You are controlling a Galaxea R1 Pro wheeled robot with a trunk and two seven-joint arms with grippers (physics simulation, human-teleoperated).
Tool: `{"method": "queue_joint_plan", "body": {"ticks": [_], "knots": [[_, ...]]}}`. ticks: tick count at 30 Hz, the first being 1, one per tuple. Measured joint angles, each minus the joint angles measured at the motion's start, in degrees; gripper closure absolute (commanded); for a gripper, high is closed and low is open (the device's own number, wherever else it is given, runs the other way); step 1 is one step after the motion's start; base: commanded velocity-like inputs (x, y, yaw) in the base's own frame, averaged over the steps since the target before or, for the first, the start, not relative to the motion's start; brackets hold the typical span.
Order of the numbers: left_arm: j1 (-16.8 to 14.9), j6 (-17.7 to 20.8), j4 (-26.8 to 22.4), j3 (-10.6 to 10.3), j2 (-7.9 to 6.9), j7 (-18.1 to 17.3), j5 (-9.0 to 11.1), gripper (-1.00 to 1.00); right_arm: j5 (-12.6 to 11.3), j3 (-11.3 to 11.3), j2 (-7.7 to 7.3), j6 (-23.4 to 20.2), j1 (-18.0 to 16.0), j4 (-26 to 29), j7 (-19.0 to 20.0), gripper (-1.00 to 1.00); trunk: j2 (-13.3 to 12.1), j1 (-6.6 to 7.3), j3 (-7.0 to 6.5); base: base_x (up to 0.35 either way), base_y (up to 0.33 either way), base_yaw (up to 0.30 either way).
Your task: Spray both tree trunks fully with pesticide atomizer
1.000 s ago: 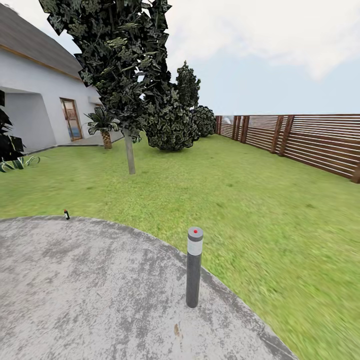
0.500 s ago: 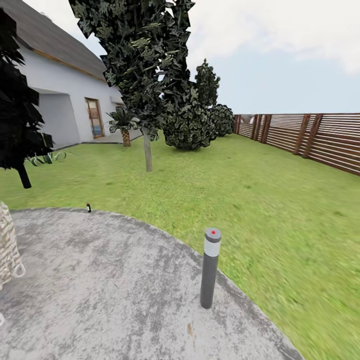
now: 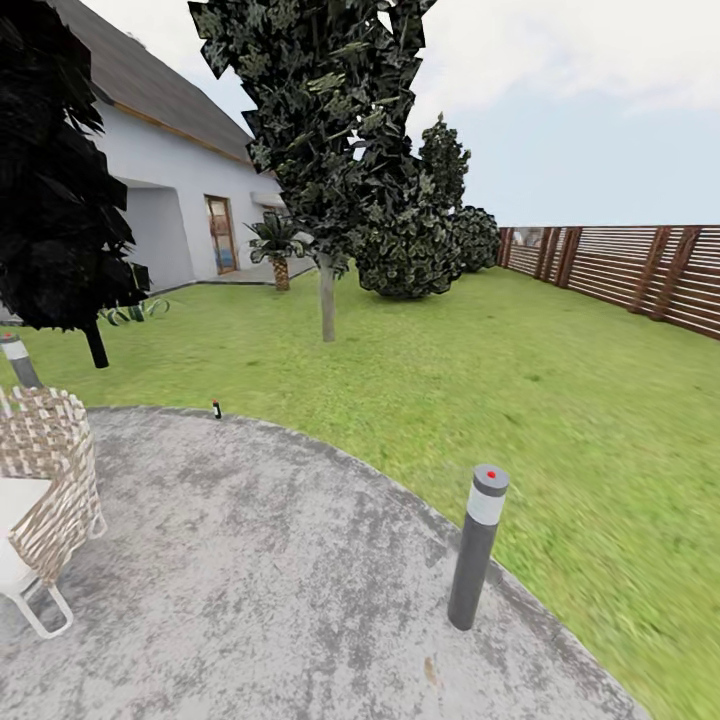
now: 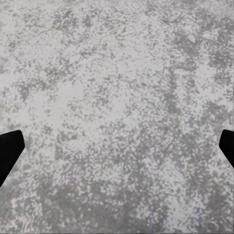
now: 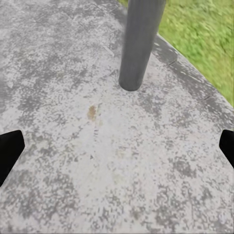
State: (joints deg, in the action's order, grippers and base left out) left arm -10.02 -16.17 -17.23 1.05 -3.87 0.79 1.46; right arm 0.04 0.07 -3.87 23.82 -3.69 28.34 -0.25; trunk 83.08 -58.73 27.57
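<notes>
Both grippers are spread wide and hold nothing: on my left gripper the dark fingertips sit at opposite edges of the wrist view, above bare mottled paving. My right gripper is parted the same way, above the same paving, with the foot of a grey post ahead of it and grass beyond the paved edge.

Left to right in the head view: a wicker chair at 9 o'clock; a near-black narrow tree at 10 o'clock; the spray bottle at 11 o'clock, small and dark with a red top, upright at the far rim of the paving where it meets the lawn; a tree trunk near 12 o'clock, well beyond the bottle; the grey post at 1 o'clock; a slatted fence at 2 o'clock.

Hazards, as I judge them:
- Chair: a leftward drift of the base could clip it.
- Bottle: small and light-looking; a fast or off-centre approach could topple it or push it into the grass.
- Post: its red dot invites mistaking it for the bottle.

Both arms appear lowered, grippers aimed at the ground.
</notes>
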Motion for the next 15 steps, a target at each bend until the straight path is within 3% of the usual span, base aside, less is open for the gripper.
{"method": "queue_joint_plan", "body": {"ticks": [10, 15], "knots": [[0.0, 0.0, 0.0, 0.0, 0.0, 0.0, -0.09, -1.0, 0.04, 0.06, 0.0, 0.0, 0.0, -0.04, 0.0, -1.0, 0.0, 0.0, 0.0, 0.188, 0.3, 0.0], [0.0, 0.0, 0.07, 0.0, 0.0, 0.0, -0.14, -1.0, 0.1, 0.09, 0.0, 0.0, 0.0, -0.04, -0.01, -1.0, 0.0, 0.0, 0.0, 0.302, 0.119, 0.036]]}}
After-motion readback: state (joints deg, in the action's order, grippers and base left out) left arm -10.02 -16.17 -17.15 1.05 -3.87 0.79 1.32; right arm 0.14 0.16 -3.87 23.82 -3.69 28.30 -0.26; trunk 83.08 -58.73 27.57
